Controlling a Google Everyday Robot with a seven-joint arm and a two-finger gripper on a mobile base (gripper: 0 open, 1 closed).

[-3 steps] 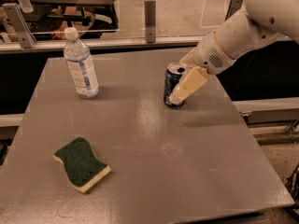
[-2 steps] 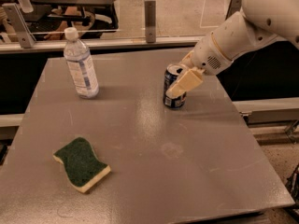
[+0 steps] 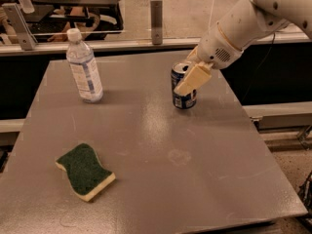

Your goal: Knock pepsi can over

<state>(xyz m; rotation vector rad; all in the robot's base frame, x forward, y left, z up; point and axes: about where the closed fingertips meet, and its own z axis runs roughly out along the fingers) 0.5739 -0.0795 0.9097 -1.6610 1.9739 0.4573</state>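
Small dark blue aluminium pepsi can standing far right on grey table, cream gripper pressed across its front. Grip open or clenched: cannot tell. Well left, upright clear plastic water bottle; near front-left, green-and-yellow sponge.

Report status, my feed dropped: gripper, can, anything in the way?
Gripper against upper side of pepsi can. Can standing, not yet knocked. Water bottle, sponge well aside.

The claw, against the can's upper right side, covers much of its front and rim. The arm runs off the top right edge. The counter's near-left corner is cropped.
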